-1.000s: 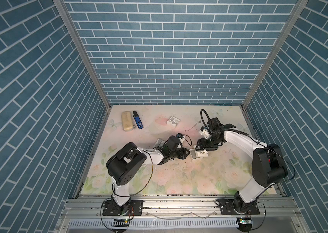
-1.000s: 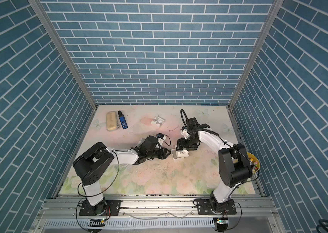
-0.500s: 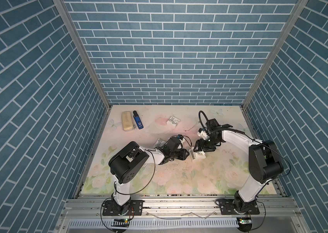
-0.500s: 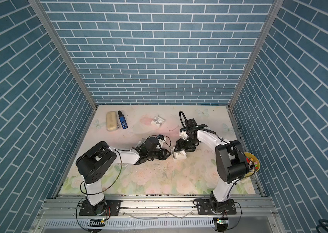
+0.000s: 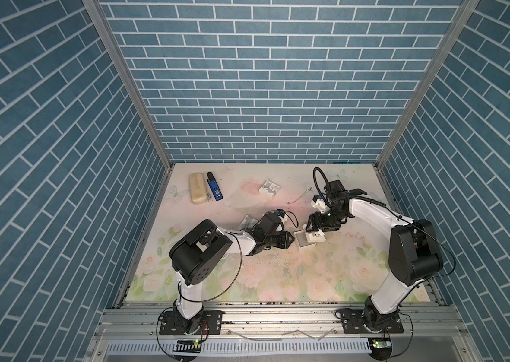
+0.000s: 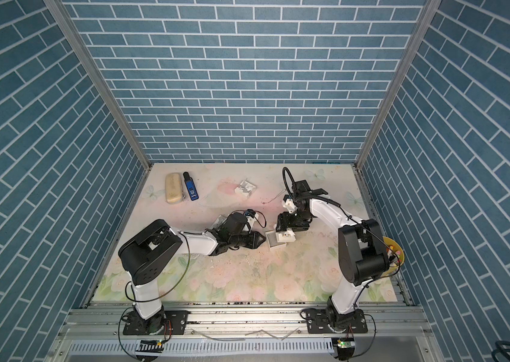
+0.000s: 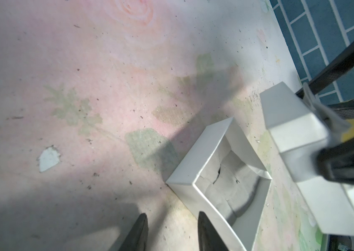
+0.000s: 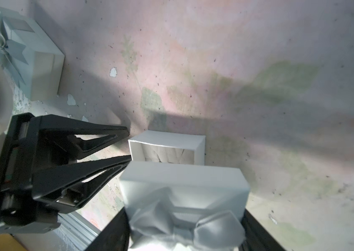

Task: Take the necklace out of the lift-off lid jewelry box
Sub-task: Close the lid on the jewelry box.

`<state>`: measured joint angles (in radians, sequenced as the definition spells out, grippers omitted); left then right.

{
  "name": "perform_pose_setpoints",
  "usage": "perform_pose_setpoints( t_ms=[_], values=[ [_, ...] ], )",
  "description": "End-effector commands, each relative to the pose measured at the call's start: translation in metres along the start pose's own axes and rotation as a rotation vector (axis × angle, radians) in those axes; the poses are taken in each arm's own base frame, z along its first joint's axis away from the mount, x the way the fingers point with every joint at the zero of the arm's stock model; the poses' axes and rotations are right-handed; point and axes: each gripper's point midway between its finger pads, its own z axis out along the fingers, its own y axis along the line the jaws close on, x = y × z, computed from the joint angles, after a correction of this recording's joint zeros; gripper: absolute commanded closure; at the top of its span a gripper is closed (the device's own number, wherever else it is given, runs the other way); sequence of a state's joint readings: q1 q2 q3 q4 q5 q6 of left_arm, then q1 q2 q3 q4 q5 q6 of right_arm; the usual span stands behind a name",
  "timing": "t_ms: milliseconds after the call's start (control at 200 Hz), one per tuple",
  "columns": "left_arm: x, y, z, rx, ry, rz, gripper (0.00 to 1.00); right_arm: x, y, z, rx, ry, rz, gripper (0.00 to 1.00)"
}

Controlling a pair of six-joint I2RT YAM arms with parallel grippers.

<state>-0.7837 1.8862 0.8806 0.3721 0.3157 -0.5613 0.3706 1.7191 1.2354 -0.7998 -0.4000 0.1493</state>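
Observation:
The open white jewelry box (image 5: 303, 240) (image 6: 274, 243) sits mid-table; its rim (image 7: 202, 150) (image 8: 165, 139) frames only creased white lining, and no necklace shows inside. Its lift-off lid (image 5: 318, 235) (image 6: 289, 235) (image 7: 291, 121) (image 8: 182, 180), white with a grey bow, hangs just beside the box with my right gripper (image 5: 316, 230) (image 8: 184, 217) shut on it. My left gripper (image 5: 291, 241) (image 6: 263, 243) (image 7: 171, 217) (image 8: 129, 144) lies low on the mat, open, with its tips at the box's near wall and nothing between them.
A thin chain-like strand (image 5: 300, 196) lies on the mat behind the right arm. Two other small bow boxes (image 5: 269, 188) (image 5: 247, 221), a tan case (image 5: 197, 189) and a blue device (image 5: 215, 186) stand further back. A yellow object (image 6: 393, 250) sits at the right edge.
The right arm's elbow has swung inward a little while its gripper keeps the lid beside the box. The left gripper stays at the box wall.

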Motion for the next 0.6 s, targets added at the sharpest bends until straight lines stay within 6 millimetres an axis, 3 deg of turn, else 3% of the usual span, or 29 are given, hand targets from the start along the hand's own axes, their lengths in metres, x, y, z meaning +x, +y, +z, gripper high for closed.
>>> perform_pose_setpoints(
  t_ms=[0, 195, 595],
  values=[
    [-0.005, -0.001, 0.002, 0.005, -0.009, 0.001, 0.61, -0.001, 0.002, 0.004, -0.014, 0.020, -0.051, 0.27],
    [-0.006, -0.001, 0.002, 0.009, -0.011, -0.004, 0.61, -0.008, 0.007, 0.012, -0.057, 0.023, -0.056, 0.27],
    [-0.005, -0.004, 0.003, 0.022, -0.010, -0.011, 0.61, -0.003, 0.015, 0.032, -0.098, 0.062, -0.055, 0.28]
  ],
)
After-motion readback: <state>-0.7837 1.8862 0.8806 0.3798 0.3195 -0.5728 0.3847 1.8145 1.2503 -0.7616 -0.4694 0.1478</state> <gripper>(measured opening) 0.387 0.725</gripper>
